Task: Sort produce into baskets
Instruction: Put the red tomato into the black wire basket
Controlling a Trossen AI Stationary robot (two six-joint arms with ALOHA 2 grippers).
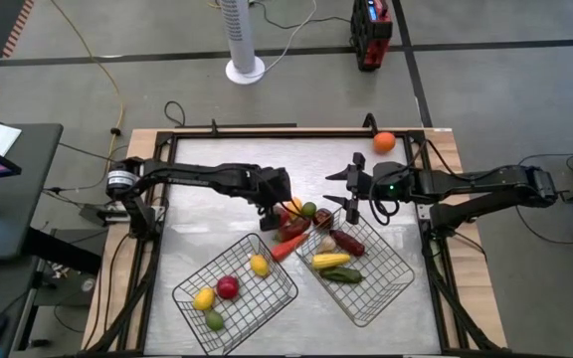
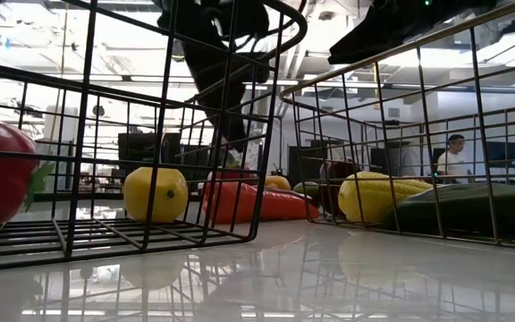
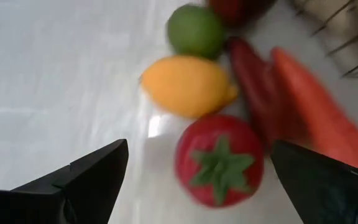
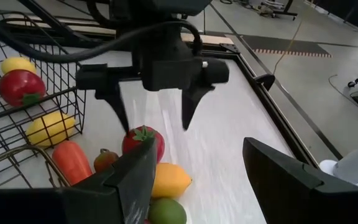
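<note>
A red tomato [image 3: 219,160] with green leaves, a yellow-orange lemon [image 3: 188,84], perhaps a green lime [image 3: 195,30].

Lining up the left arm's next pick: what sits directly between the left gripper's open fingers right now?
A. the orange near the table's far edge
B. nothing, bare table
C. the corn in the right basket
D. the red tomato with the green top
D: in the left wrist view the tomato lies between the open left gripper fingers, and the right wrist view shows that gripper poised just above it.
</note>
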